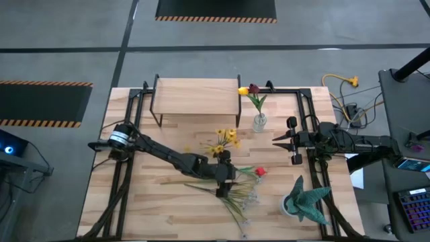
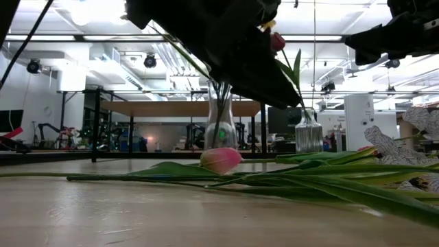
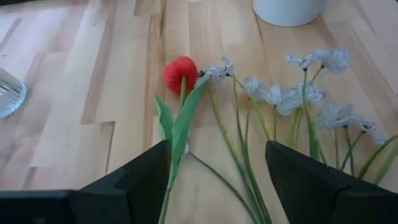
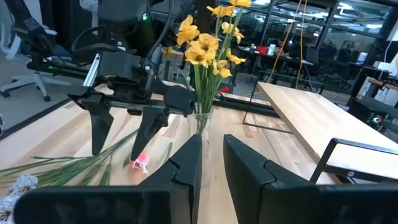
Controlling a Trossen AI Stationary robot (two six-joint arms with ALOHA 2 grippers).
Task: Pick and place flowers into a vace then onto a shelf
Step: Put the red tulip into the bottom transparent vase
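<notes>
Loose flowers lie flat on the table: a red tulip (image 3: 180,72) (image 1: 260,172), white-blossomed stems (image 3: 305,93) (image 1: 243,199) and a pink tulip (image 2: 221,160). Yellow flowers (image 1: 226,140) (image 4: 205,46) stand in a glass vase (image 2: 221,130). A second vase (image 1: 259,122) holds a yellow and a dark red tulip (image 1: 248,89). My left gripper (image 1: 225,180) (image 3: 217,149) hangs open just above the loose stems, fingers pointing down on either side of them. My right gripper (image 1: 277,140) (image 4: 212,140) waits shut, right of the vases. The shelf (image 1: 196,96) stands at the far edge.
A teal spiky potted plant (image 1: 306,202) in a white pot (image 3: 289,9) stands near the right front corner. Black frame rails (image 1: 312,161) (image 1: 127,195) run along both table sides. Bare wood lies left of the left arm. Cables (image 1: 342,94) lie off the table's right.
</notes>
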